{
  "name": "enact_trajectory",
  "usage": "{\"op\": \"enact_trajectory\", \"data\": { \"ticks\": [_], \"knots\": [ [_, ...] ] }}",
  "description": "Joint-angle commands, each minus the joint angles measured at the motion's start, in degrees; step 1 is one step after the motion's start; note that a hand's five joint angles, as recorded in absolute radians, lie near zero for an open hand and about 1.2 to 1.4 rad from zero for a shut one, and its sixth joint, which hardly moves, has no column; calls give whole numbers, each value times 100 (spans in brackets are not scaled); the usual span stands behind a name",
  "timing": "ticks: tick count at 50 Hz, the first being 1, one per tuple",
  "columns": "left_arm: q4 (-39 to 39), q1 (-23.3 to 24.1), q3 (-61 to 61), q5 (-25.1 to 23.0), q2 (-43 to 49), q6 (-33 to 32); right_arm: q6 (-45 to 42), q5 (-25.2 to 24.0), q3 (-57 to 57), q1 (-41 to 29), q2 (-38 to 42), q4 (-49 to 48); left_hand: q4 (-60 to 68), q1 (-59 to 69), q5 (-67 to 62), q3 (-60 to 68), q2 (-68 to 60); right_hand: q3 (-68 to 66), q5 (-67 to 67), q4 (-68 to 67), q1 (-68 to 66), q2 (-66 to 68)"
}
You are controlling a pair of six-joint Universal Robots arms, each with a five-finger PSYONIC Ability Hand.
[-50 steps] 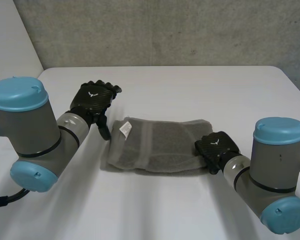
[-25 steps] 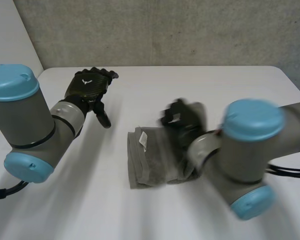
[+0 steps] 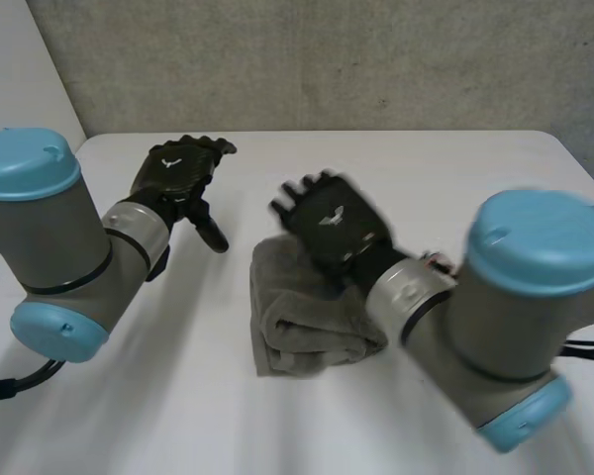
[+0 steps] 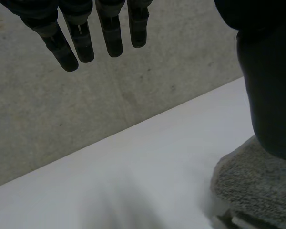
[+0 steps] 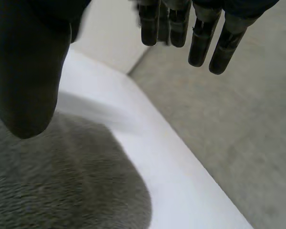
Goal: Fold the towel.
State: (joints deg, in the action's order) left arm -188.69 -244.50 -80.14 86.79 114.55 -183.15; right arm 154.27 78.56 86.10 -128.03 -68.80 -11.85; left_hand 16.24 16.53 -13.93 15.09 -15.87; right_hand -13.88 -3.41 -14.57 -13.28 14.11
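One grey towel (image 3: pixel 299 319) is lying folded on the table (image 3: pixel 455 168).
Right hand (image 3: pixel 329 224) is hovering over it, left hand (image 3: pixel 176 174) beside it, both straight-fingered, holding nothing.

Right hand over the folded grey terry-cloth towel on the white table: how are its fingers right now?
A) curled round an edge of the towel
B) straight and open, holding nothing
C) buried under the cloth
B: in the right wrist view the black right hand has its fingers straight with nothing between them and the thumb, and the grey terry-cloth towel lies below it on the table.
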Motion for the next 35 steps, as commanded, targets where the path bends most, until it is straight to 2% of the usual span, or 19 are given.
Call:
{"op": "enact_trajectory", "data": {
  "ticks": [1,5,12,18,23,29,35],
  "knots": [
    [-1,429,130,13,260,60,877,-7,21,585,-266,411,-400,-429,1170,-286,363,388,341,457,328,-411],
    [8,606,121,13,410,174,877,-51,21,797,-204,570,-400,-429,1170,-286,363,388,341,457,328,-411],
    [52,930,-10,180,927,157,938,-8,-128,894,533,605,-367,-396,1136,-252,330,388,341,457,328,-411],
    [51,992,33,558,1428,104,982,-7,-269,876,1192,623,-367,-396,1136,-252,330,388,341,457,328,-411],
    [87,992,103,585,1649,87,982,10,-383,859,1474,675,-367,-396,1136,-252,330,388,341,457,328,-411],
    [96,992,104,585,1544,78,991,-7,-471,894,1466,904,-367,-396,1136,-252,330,388,341,457,328,-411],
    [183,992,130,576,928,87,1000,63,-515,903,851,983,-384,-412,1153,-269,347,388,341,457,328,-411]
  ]
}}
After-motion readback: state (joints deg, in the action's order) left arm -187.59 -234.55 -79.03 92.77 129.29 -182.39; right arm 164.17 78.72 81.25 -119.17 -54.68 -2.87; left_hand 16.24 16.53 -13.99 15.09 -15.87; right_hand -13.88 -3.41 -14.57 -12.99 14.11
